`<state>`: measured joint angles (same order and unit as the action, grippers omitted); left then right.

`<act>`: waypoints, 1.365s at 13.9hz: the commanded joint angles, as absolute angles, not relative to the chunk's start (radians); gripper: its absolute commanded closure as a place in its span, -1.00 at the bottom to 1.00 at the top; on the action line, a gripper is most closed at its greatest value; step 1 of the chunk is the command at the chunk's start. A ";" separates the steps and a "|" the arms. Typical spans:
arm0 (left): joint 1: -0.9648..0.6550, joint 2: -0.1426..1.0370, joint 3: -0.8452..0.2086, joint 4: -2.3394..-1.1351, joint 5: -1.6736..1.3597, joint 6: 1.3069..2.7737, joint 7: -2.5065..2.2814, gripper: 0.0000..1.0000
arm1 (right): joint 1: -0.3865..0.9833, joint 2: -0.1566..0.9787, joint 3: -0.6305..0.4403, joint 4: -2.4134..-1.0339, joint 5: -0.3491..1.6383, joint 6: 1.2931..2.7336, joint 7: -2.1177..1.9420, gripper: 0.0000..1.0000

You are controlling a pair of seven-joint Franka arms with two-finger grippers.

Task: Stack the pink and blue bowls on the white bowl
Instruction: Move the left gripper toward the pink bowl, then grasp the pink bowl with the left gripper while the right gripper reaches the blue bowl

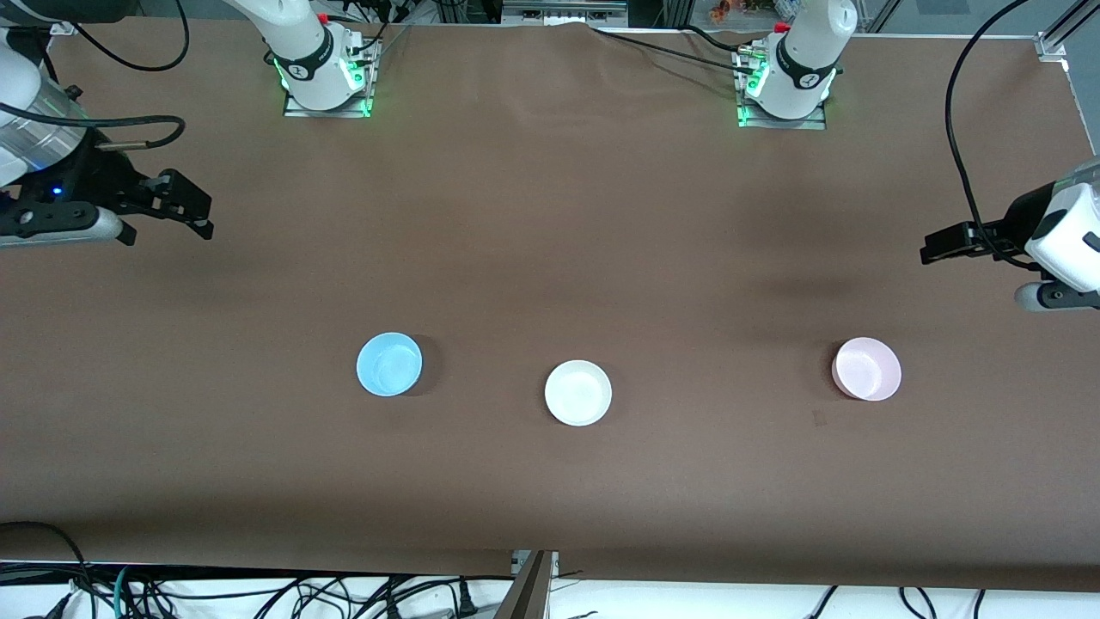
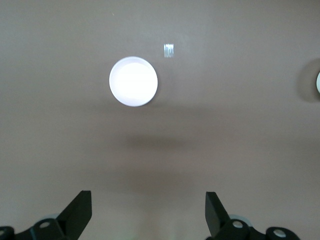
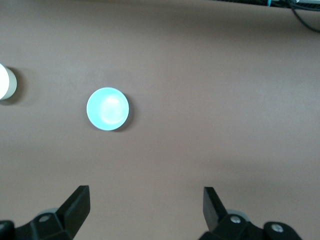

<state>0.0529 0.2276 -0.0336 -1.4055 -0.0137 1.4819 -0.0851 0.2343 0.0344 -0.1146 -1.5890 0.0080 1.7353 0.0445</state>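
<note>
Three bowls stand upright in a row on the brown table. The white bowl point(image 1: 578, 393) is in the middle. The light blue bowl point(image 1: 389, 364) is toward the right arm's end and the pale pink bowl point(image 1: 866, 369) toward the left arm's end. My right gripper point(image 1: 199, 209) hovers open and empty at its end of the table; its wrist view point(image 3: 146, 196) shows the blue bowl point(image 3: 107, 109) and the white bowl's edge point(image 3: 6, 82). My left gripper point(image 1: 934, 248) hovers open and empty at its end; its wrist view point(image 2: 148, 200) shows the pink bowl point(image 2: 133, 81), washed out pale.
The two arm bases point(image 1: 326, 73) point(image 1: 786, 82) stand along the table's edge farthest from the front camera. A small mark point(image 1: 819, 419) lies on the table just nearer the front camera than the pink bowl. Cables hang below the table's near edge.
</note>
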 commanded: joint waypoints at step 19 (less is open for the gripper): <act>0.244 0.649 -0.006 -1.677 -0.161 2.272 0.253 -0.96 | 0.235 0.058 -0.117 -1.578 0.015 1.804 0.049 -1.00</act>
<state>0.2393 0.6187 -0.0011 -1.6841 -0.1368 2.2221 0.2169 0.2353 0.0534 -0.1157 -1.5890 0.0080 1.7993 0.0449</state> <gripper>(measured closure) 0.000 0.000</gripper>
